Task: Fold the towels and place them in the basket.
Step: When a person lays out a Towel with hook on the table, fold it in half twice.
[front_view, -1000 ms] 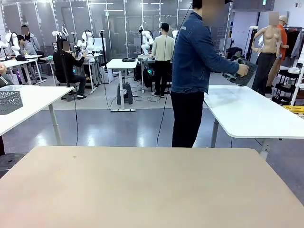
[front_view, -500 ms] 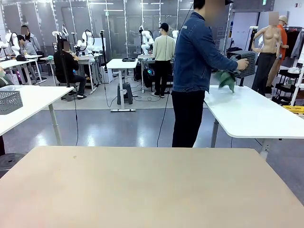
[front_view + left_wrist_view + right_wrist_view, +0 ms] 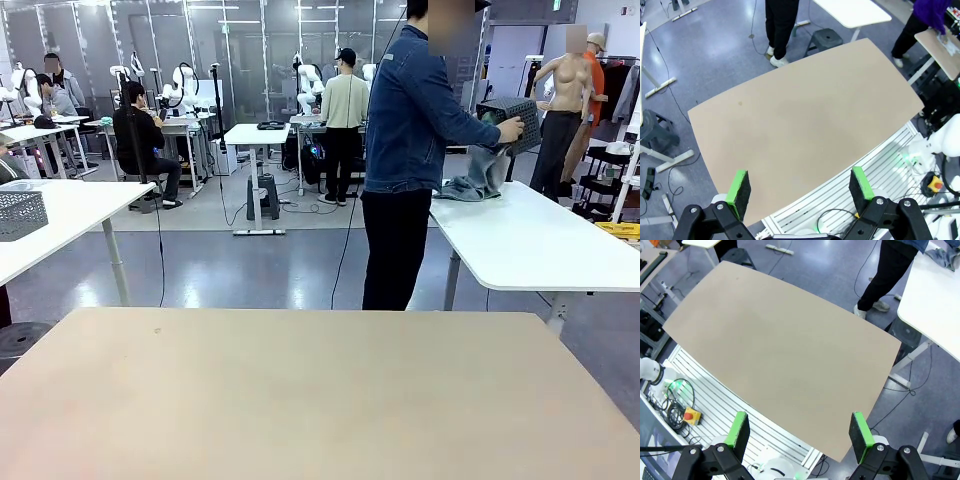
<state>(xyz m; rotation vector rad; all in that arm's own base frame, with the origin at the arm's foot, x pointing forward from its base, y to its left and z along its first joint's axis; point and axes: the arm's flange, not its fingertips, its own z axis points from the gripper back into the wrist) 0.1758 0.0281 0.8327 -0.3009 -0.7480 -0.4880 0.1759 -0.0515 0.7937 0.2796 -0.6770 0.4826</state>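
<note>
Two tools, left tool (image 3: pixel 799 186) and right tool (image 3: pixel 799 432), both spread wide, gripping nothing, above the tan worktop (image 3: pixel 300 400). One basket (image 3: pixel 518 108), tipped in a person's hand (image 3: pixel 511 130); towels (image 3: pixel 475 180) heaped below on the white worktop (image 3: pixel 530 240), count unclear.

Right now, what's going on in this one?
A person in a denim jacket stands at the white side table, holding the dark mesh basket tilted in one hand. Blue-grey towels hang from it in a loose heap onto that table. The left gripper and right gripper are both open, holding nothing, high above the beige table. No folding has begun.
</note>
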